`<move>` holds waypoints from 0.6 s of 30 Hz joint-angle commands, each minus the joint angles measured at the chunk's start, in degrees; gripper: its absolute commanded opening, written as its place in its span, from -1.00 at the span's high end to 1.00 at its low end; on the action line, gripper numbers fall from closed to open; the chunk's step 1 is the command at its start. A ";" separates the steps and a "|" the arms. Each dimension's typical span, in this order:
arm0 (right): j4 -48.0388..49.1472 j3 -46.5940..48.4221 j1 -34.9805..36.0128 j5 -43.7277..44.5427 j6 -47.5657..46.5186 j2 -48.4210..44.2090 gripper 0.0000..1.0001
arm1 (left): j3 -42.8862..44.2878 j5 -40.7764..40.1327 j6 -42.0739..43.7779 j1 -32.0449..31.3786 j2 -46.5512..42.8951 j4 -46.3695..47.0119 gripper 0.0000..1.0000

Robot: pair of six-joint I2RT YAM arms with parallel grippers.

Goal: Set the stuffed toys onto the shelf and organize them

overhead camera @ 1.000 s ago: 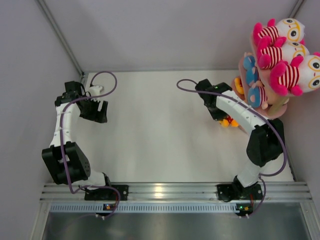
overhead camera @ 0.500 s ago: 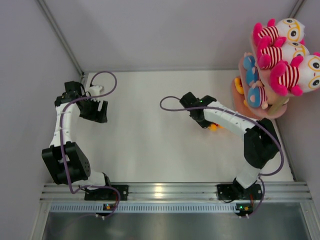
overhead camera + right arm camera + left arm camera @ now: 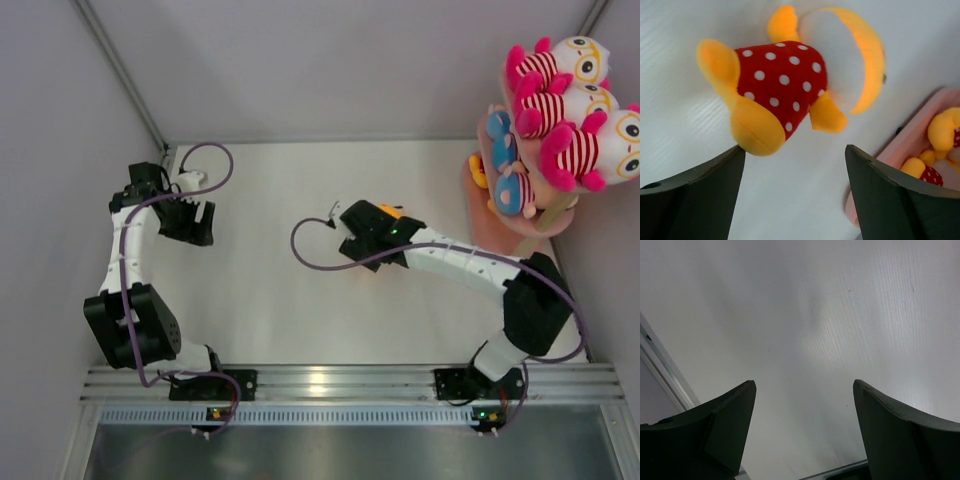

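Observation:
An orange-yellow stuffed toy in a red polka-dot outfit (image 3: 785,85) lies on the white table just beyond my right gripper (image 3: 795,149). That gripper is open and holds nothing. From above only a bit of this toy's orange (image 3: 388,211) shows past the right gripper (image 3: 378,224) at mid-table. The pink shelf (image 3: 497,228) stands at the far right. Three striped white-pink toys (image 3: 565,105) sit on its top tier, three blue toys (image 3: 513,190) on a lower tier, and an orange one (image 3: 940,135) on the bottom tier (image 3: 912,145). My left gripper (image 3: 804,385) hangs open over bare table at the far left (image 3: 203,222).
Grey walls close in the table on the left, back and right. A metal rail (image 3: 340,382) runs along the near edge by the arm bases. The right arm's purple cable (image 3: 305,258) loops left of its wrist.
My right arm has swung left, away from the shelf, carrying the orange polka-dot toy. Its jaws have opened and the toy now lies free on the table. The left arm has not moved.

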 commanded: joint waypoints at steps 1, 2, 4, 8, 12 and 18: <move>4.73 0.71 -9.00 2.15 -2.57 -9.65 -0.62 | 1.15 0.83 0.45 0.48 0.08 -0.41 -0.69; 4.81 0.71 -10.78 2.67 -3.53 -11.41 -0.62 | 1.24 0.92 0.36 0.48 0.52 -0.41 -0.69; 4.55 0.97 -16.03 4.34 -4.67 -11.78 -0.63 | 1.59 1.27 0.10 0.48 0.96 -0.41 -0.69; 2.09 1.93 -24.14 11.52 -8.54 -3.82 -0.34 | 2.12 2.32 -0.25 0.48 2.27 -0.32 -0.69; 0.94 5.98 -28.81 15.86 -9.87 3.60 -0.14 | 2.82 2.15 -0.17 0.48 2.98 -0.32 -0.69; 3.68 9.14 -32.58 24.99 -13.99 8.69 -0.27 | 2.82 2.06 0.27 0.48 3.95 -0.23 -0.69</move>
